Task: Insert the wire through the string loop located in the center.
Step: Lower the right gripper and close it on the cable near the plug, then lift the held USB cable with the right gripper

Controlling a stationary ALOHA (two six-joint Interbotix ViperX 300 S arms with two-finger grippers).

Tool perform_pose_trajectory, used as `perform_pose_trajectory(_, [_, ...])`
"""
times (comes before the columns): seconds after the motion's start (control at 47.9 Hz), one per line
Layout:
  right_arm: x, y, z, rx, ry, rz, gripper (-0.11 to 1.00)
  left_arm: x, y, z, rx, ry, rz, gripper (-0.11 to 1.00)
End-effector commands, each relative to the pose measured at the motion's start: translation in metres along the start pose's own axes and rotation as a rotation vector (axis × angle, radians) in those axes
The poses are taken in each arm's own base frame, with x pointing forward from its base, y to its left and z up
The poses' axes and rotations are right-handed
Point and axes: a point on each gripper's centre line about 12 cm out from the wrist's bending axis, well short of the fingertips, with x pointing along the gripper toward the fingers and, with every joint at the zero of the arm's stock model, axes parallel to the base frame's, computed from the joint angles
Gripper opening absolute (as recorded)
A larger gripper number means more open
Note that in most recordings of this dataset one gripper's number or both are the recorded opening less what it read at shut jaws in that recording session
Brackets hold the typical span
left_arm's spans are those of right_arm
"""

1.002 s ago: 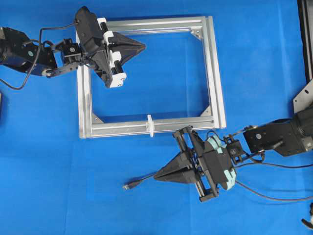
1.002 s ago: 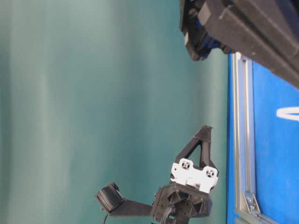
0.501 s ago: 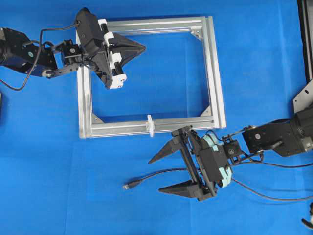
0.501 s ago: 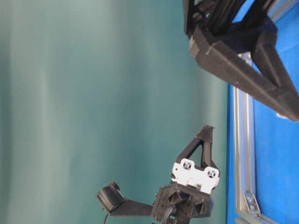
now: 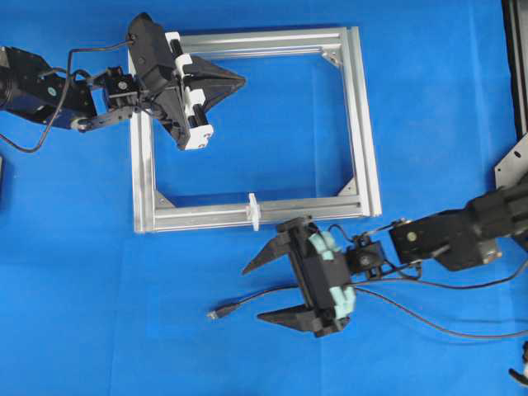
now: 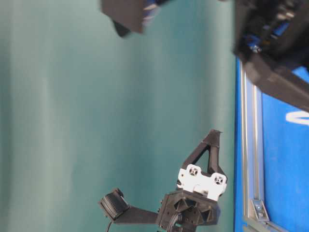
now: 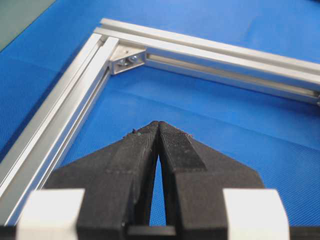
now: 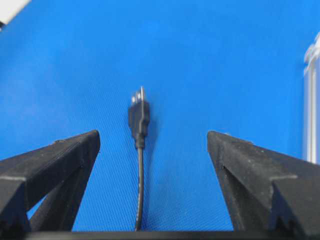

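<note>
The wire (image 5: pixel 247 302) lies flat on the blue bench (image 5: pixel 82 313), its plug (image 8: pixel 138 117) between the wide-open fingers of the right claw (image 5: pixel 252 292), which holds nothing. The white string loop (image 5: pixel 254 211) stands on the silver frame (image 5: pixel 363 124) just beside that claw. The left claw (image 5: pixel 241 80) is closed tight and empty over the frame's far corner.

A bright blue mat (image 5: pixel 429 99) with a fine woven texture fills the frame. At upper centre lies a silver aluminium frame (image 5: pixel 363 115); a tiny white string loop (image 5: pixel 254 211) stands on its lower bar. At lower centre runs a thin black wire (image 5: pixel 272 294), ending in a dark plug with a metallic tip. The left gripper (image 5: pixel 239 80), upper left, is black with white blocks. The right gripper (image 5: pixel 252 292), lower centre, is black with pale mint-green parts. In the table-level view, the backdrop (image 6: pixel 72 116) is plain teal green.
</note>
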Motion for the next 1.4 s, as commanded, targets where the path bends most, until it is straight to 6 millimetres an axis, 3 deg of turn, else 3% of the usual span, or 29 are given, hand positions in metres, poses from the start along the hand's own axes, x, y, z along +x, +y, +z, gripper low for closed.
perform_pose_trajectory(0.0, [0.006,0.002,0.007,0.01,-0.023,0.0,0.93,-0.001,-0.002,0.015,0.002,-0.043,-0.007,0.0])
perform_pose_trajectory(0.292, [0.019,-0.003,-0.014,0.049,0.024,-0.032,0.93,-0.001,-0.002,0.014,0.002,-0.033,-0.008,0.0])
perform_pose_trajectory(0.668, [0.019,-0.004,-0.018,0.057,0.044,-0.04,0.84,-0.001,-0.002,0.014,0.002,-0.032,-0.008,0.0])
perform_pose_trajectory(0.772, [0.019,-0.004,-0.018,0.054,0.045,-0.039,0.71,-0.001,-0.002,0.014,0.002,-0.032,-0.008,0.0])
perform_pose_trajectory(0.939, [0.019,-0.003,-0.018,0.043,0.044,-0.032,0.21,-0.001,-0.002,0.014,0.002,-0.03,-0.008,0.0])
perform_pose_trajectory(1.044, [0.02,-0.002,-0.018,0.041,0.048,-0.03,0.02,0.0,-0.002,0.014,0.002,-0.026,-0.008,0.0])
perform_pose_trajectory(1.378, [0.019,-0.001,-0.018,0.043,0.046,-0.028,-0.02,0.0,-0.002,0.012,0.002,-0.018,-0.008,0.0])
